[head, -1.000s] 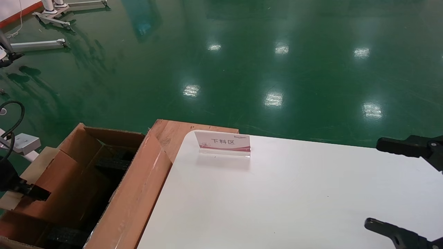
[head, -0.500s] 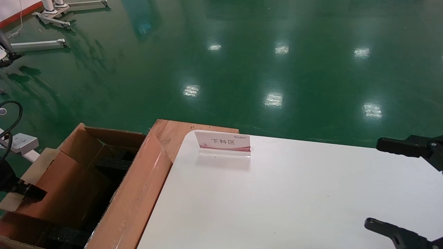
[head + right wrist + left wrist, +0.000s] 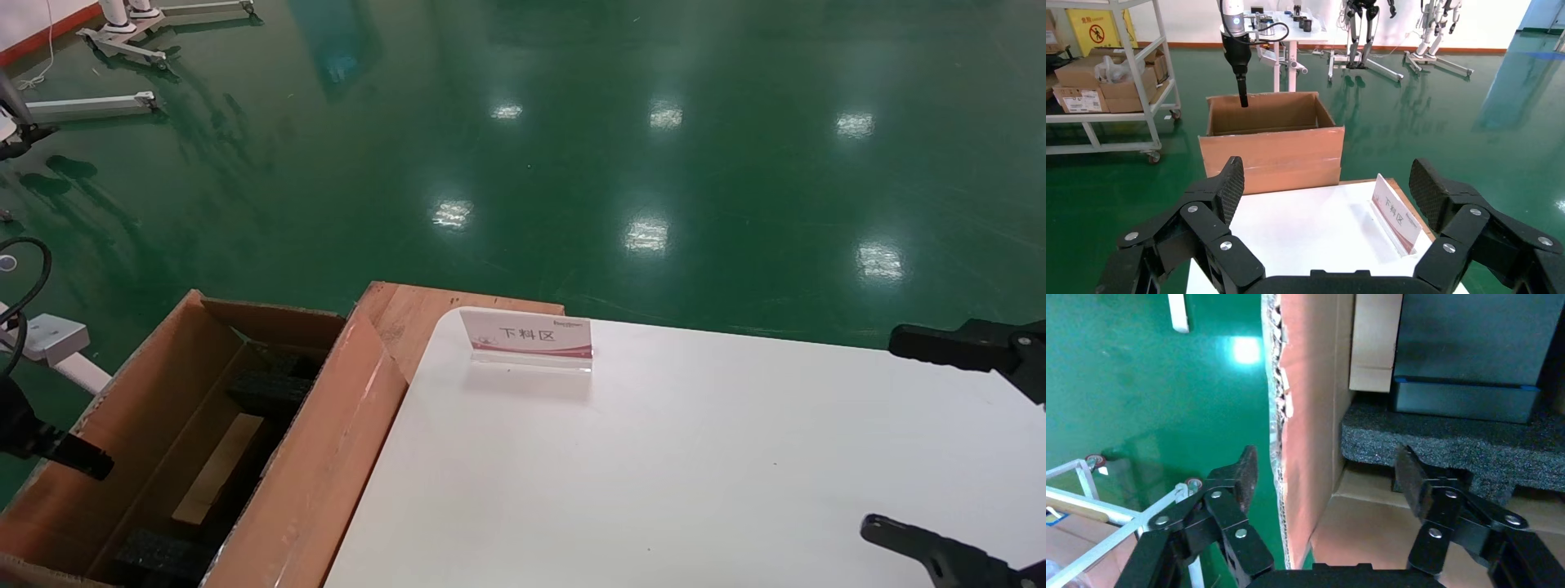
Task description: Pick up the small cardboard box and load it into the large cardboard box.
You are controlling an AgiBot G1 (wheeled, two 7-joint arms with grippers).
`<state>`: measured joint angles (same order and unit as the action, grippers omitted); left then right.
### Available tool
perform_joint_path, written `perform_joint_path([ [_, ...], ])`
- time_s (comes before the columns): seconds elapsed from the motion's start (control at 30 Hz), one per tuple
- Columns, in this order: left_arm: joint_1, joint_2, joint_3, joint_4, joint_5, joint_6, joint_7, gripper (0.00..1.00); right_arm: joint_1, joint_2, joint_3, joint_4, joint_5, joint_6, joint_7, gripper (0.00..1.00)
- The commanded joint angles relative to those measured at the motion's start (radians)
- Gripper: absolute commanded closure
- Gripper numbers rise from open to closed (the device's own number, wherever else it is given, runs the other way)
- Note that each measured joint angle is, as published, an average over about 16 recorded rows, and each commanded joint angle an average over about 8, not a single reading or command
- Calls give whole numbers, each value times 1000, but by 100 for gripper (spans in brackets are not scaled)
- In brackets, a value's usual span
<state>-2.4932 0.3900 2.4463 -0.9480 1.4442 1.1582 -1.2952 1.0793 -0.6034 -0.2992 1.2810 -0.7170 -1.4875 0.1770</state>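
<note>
The large cardboard box (image 3: 319,457) stands open on the floor left of the table, with black foam (image 3: 270,390) inside. A tan face low between the foam pieces looks like the small cardboard box (image 3: 216,469), lying inside. My left gripper (image 3: 69,453) is open and empty at the large box's left wall. In the left wrist view it (image 3: 1324,471) straddles that wall (image 3: 1306,416), one finger outside over the floor, one inside near the foam (image 3: 1444,438). My right gripper (image 3: 915,441) is open and empty over the table's right side, also shown in its wrist view (image 3: 1327,184).
A white table (image 3: 654,474) carries a small sign stand (image 3: 527,339). A wooden board (image 3: 409,314) lies under the table's far left corner. Green floor lies around. A trolley with cartons (image 3: 1107,79) and other robots stand beyond the large box.
The orange-brown carton that my left gripper held over the large box is gone from the gripper. The box's inside now shows, and the left gripper has drawn back slightly to the left.
</note>
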Motion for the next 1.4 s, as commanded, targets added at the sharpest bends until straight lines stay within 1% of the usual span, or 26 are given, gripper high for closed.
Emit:
perform_joint_path([
  [0.03,3,8,2,2,6,-2,1,0,0,0,0,0,0,0,0,0],
  [0.13,-50,-12,-17,-53,15,-13,29,0,0,0,0,0,0,0,0,0],
  [0.2,-100,-42,-37,-102,10,-16,53,0,0,0,0,0,0,0,0,0],
  [0.3,-180,-99,-74,-178,-14,-7,98,0,0,0,0,-1,0,0,0,0],
  [0.5,-312,-213,-165,-311,-102,32,209,0,0,0,-1,-1,0,0,-1,0],
  [0.67,-364,-285,-247,-380,-165,47,285,0,0,0,-1,-1,0,0,-1,0],
  [0.8,-371,-309,-293,-400,-192,50,309,0,0,0,-1,-1,1,0,-1,0],
  [0.9,-353,-311,-331,-407,-208,55,323,0,0,0,-1,-1,1,0,-1,0],
  [1.0,-299,-298,-394,-407,-227,64,349,0,0,0,-1,-1,1,0,-1,0],
  [1.4,53,-191,-757,-393,-327,120,504,0,0,-1,1,-1,-1,0,0,0],
])
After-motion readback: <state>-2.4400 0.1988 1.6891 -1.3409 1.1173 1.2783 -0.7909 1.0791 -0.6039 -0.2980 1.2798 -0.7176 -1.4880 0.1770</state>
